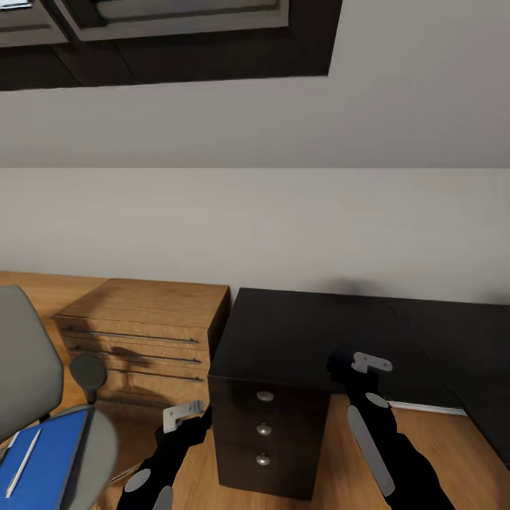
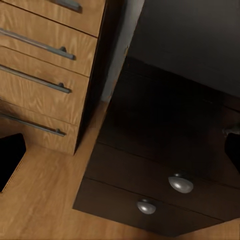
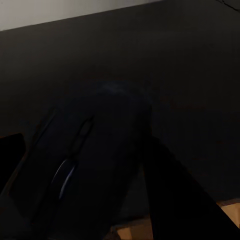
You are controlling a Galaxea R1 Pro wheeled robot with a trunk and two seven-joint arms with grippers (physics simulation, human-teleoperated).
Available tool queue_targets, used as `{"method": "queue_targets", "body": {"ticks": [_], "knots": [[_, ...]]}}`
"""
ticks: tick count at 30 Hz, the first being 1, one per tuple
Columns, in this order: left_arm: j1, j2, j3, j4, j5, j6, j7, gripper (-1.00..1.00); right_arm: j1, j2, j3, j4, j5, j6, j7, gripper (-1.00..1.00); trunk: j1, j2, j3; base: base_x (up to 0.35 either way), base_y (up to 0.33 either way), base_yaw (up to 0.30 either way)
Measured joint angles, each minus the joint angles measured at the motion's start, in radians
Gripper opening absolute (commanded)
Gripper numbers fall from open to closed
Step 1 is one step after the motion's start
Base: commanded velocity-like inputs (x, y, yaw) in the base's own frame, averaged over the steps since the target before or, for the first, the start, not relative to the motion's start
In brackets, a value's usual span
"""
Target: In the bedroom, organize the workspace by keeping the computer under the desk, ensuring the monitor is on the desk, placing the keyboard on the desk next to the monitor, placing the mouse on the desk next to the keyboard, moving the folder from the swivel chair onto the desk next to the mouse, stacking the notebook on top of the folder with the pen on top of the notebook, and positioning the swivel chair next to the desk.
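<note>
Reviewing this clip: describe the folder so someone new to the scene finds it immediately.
Start at the light wooden dresser left of the black desk. Left of it stands the grey swivel chair; the folder lies flat on its seat, bright blue, with a white pen on it.

Attic bedroom workspace: dark-framed skylight (image 1: 170,21), black desk (image 1: 297,333), wooden dresser (image 1: 142,333), swivel chair (image 1: 28,368).
</note>
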Motion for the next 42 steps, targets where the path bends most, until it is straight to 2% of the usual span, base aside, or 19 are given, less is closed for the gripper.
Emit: {"method": "queue_targets", "body": {"ticks": [16, 30, 37, 42], "knots": [[0.000, 0.002, 0.002, 0.001, 0.004, -0.003, 0.002, 1.00, 0.000, 0.000, 0.024, 0.002, 0.001, 0.000, 0.000, -1.00, 0.000, 0.000, 0.000, 0.008, -0.004, 0.275], [0.000, 0.002, 0.002, 0.000, 0.004, -0.003, 0.002, 1.00, 0.000, 0.000, 0.038, 0.008, 0.001, 0.000, 0.000, -1.00, 0.000, 0.000, -0.003, 0.172, 0.000, 0.276], [0.000, 0.001, 0.001, 0.001, 0.003, -0.003, 0.003, 1.00, 0.000, 0.000, 0.078, 0.011, 0.000, -0.002, 0.001, -1.00, 0.000, 0.000, -0.006, 0.007, 0.000, 0.276], [0.000, 0.001, 0.000, 0.000, 0.003, -0.003, 0.003, 1.00, 0.000, 0.000, 0.085, 0.021, 0.000, -0.002, 0.002, -1.00, 0.000, 0.000, -0.008, 0.000, 0.000, 0.219]]}}
